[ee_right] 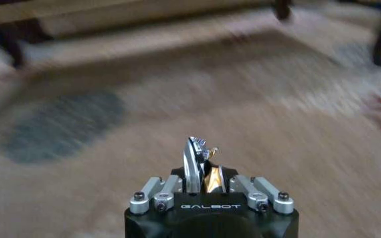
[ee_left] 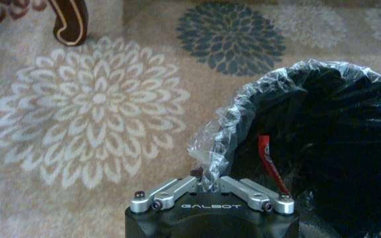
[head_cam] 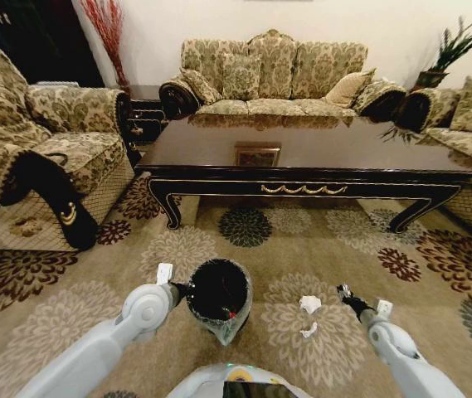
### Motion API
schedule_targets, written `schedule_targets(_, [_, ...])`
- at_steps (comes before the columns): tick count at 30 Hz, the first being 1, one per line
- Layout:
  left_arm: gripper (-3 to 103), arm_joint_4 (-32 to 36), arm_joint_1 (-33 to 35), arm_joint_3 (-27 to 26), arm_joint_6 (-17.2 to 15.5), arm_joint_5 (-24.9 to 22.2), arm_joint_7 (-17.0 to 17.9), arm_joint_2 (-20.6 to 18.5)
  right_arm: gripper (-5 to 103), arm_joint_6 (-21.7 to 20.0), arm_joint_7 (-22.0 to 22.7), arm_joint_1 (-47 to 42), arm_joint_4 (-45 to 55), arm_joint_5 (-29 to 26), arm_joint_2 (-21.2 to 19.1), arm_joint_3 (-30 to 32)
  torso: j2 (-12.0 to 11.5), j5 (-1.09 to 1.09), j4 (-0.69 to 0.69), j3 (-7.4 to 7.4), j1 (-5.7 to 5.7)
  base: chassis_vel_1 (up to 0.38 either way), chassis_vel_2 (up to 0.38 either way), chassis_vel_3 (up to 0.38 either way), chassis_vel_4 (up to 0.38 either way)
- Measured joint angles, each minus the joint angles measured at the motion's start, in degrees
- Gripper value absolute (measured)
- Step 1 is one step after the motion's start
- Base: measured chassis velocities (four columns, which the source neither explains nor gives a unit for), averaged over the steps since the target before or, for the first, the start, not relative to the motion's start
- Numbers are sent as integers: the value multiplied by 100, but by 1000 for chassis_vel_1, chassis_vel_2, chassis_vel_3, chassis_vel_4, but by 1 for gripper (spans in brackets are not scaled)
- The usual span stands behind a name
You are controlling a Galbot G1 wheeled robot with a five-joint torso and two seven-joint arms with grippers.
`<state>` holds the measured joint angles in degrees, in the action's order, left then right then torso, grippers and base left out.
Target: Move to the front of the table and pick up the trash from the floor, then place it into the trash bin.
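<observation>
While two crumpled white paper scraps (head_cam: pixel 309 304) lie on the beige flower-medallion carpet (head_cam: pixel 70 323), just to the right of the small round black wastebasket (head_cam: pixel 217 290), the pickup is judged not yet finished. A small red wrapper (ee_left: pixel 270 161) is seen inside the bin, against the thin clear plastic liner (ee_left: pixel 220 136) folded over its rim. The bin is steadied by the left gripper (head_cam: pixel 177 290), whose fingers are pinched together on the liner at the rim, presumably so that the mouth is kept facing up. The right gripper (head_cam: pixel 343 293) is held low beside the scraps, apart from them, its fingers (ee_right: pixel 192 163) drawn narrow; a small shiny bit seems pinched between them, though this cannot be told for sure. Beyond stands the long, glossy dark brown coffee table (head_cam: pixel 318 157) with gold trim.
</observation>
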<state>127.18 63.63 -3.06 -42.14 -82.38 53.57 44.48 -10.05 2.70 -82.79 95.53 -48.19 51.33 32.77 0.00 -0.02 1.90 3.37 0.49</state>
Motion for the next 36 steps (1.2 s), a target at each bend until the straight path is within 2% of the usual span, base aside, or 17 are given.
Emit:
schedule_targets(3, [0,-37,-230,212,0,-24,45,-9,32,0,46,-331,924,132,-61,144,0,1,2,0,0,0,0,0,0])
schedule_targets(4, [0,-37,-230,212,0,-24,45,-9,32,0,46,-331,924,132,-61,144,0,1,2,0,0,0,0,0,0])
schedule_targets(8, [0,-190,-834,690,0,-174,92,26,32,-106,191,-785,2221,265,-56,311,0,4,1,0,0,0,0,0,0])
schedule_targets(9, [0,-190,-834,690,0,-174,92,26,32,-106,191,-785,2221,265,-56,311,0,4,1,0,0,0,0,0,0])
schedule_targets(11, [0,-368,-1303,1087,0,-265,161,155,32,-159,204,-971,2785,546,-57,366,0,-2,0,0,0,0,0,0,0])
schedule_targets(12, [0,-482,-1579,1356,0,-313,223,260,32,-164,205,-1041,3022,725,-57,373,0,4,1,0,0,0,0,0,0])
schedule_targets(13, [0,-482,-1579,1356,0,-313,223,260,32,-164,205,-1041,3022,725,-57,373,0,4,1,0,0,0,0,0,0])
schedule_targets(16, [0,-724,-2162,1948,0,-487,351,532,32,-197,221,-1218,3511,864,-61,361,0,-1,0,1,0,0,0,0,0])
schedule_targets(17, [0,-724,-2162,1948,0,-487,351,532,32,-197,221,-1218,3511,864,-61,361,0,-1,0,1,0,0,0,0,0])
schedule_targets(18, [0,-848,-2461,2206,0,-564,422,683,32,-207,222,-1348,3761,897,-71,341,0,3,-4,1,0,0,0,0,0])
schedule_targets(19, [0,-949,-2665,2398,0,-612,485,806,32,-210,208,-1446,3944,953,-79,325,0,6,0,1,0,0,0,0,0])
schedule_targets(21, [0,-1117,-2977,2690,0,-689,554,1057,32,-208,147,-1538,4178,1148,-83,278,0,0,0,0,0,0,0,0,0])
schedule_targets(27, [0,-1409,-3388,3126,0,-779,722,1518,32,-181,43,-1775,4502,1327,-94,208,0,4,1,1,0,0,0,0,0])
schedule_targets(36, [0,-1583,-3570,3305,0,-825,836,1805,29,-144,-52,-1979,4382,1610,-44,83,0,3,1,1,0,0,0,0,0])
